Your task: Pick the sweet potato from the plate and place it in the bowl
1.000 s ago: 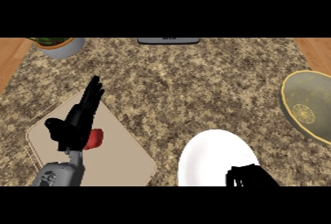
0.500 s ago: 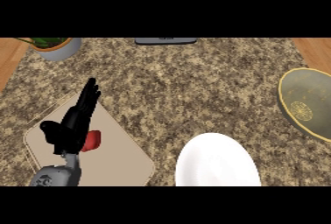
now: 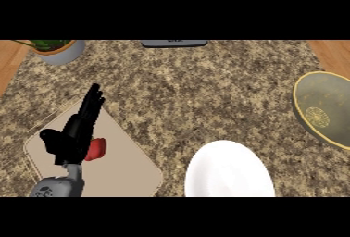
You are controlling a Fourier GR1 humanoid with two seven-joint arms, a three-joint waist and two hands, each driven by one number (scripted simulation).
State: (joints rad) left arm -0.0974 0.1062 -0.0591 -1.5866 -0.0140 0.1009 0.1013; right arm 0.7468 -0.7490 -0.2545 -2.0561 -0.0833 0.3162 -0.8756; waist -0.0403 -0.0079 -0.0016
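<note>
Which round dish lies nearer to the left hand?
The white plate at the lower edge; the olive bowl sits farther from the left hand, at the right edge.

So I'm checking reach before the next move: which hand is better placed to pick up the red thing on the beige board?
Left. The left hand hangs open over the board, its palm beside the red thing. The right hand is not in view.

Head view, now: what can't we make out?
Right hand: outside the head view.
Red item on the tan board: largely behind the left hand, identity unclear.
Bowl: cut off by the right edge.
White plate: lower rim cut off at the bottom.
Dark object at the top edge: mostly cut off.
</note>
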